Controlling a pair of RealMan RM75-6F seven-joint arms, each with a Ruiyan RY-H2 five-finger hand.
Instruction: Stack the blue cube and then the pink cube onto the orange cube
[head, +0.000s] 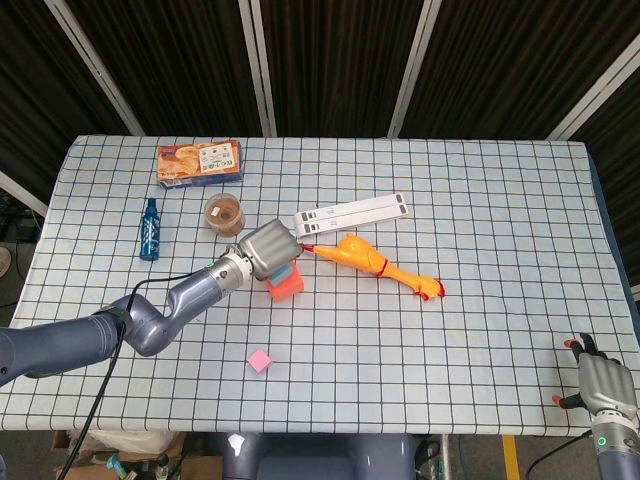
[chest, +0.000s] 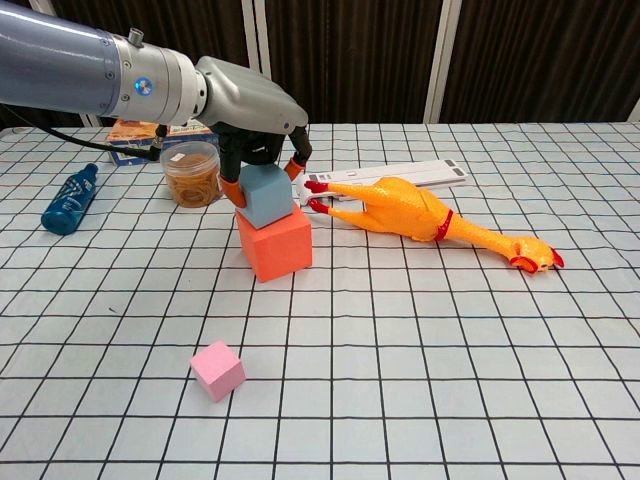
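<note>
The blue cube (chest: 266, 196) rests on top of the orange cube (chest: 275, 245) near the table's middle left. My left hand (chest: 250, 100) hangs over the blue cube, and its fingertips (chest: 232, 187) still flank the cube on both sides and hold it. From the head view the left hand (head: 266, 248) covers most of the blue cube, and only part of the orange cube (head: 288, 288) shows. The pink cube (chest: 217, 370) lies alone near the front edge, also visible as the pink cube (head: 260, 361). My right hand (head: 605, 385) hangs off the table's front right corner, holding nothing.
A rubber chicken (chest: 420, 215) lies just right of the stack, with a white flat bar (head: 352, 213) behind it. A jar (chest: 192, 172), a blue bottle (chest: 70, 200) and a snack box (head: 199, 162) stand at the back left.
</note>
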